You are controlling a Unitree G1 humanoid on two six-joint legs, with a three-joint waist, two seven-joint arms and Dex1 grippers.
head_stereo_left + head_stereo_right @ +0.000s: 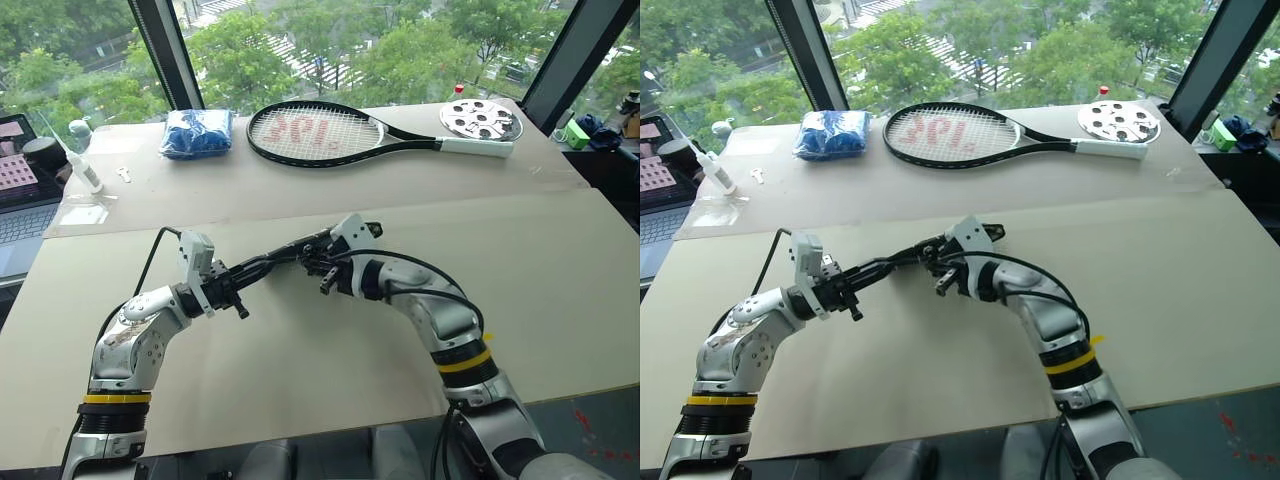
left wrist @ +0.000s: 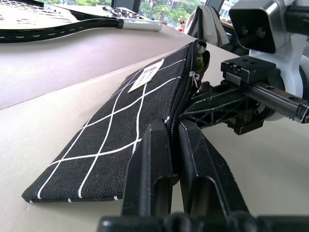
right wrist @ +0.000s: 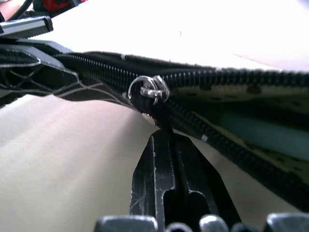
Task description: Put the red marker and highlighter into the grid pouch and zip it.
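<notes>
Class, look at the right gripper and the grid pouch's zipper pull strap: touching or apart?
Touching. The right wrist view shows the right gripper shut on the zipper pull strap, just below the slider ring of the grid pouch.

You're at a test bench in an upper-floor office or lab: tall windows point(image 1: 330, 40) look down onto treetops and a street. Wide beige worktop point(image 1: 560, 290), laptop point(image 1: 20, 200) at its far left corner, tennis racket point(image 1: 330, 133) and blue packet point(image 1: 197, 133) along its far edge.
</notes>
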